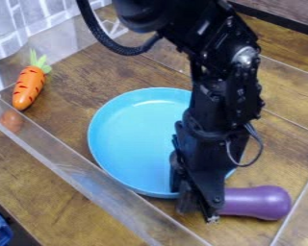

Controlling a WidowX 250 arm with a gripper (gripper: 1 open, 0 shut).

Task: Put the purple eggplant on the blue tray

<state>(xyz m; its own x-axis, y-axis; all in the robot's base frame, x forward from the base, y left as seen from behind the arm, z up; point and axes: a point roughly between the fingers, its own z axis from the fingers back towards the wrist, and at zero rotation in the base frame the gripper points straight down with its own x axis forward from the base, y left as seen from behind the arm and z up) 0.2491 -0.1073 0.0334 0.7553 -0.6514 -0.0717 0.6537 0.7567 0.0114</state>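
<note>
The purple eggplant [256, 203] lies on the wooden table just right of the blue tray [124, 135], fat end pointing right. Its narrow stem end is hidden behind my gripper [199, 206], which points straight down at the tray's lower right rim. The black fingers are closed around that hidden end. The tray is a wide round plate with nothing on its visible surface. My black arm rises from the gripper and covers the tray's right side.
An orange carrot [30, 85] with a green top lies at the far left of the table. A clear low wall [80, 173] runs diagonally along the table's front edge, close to the tray.
</note>
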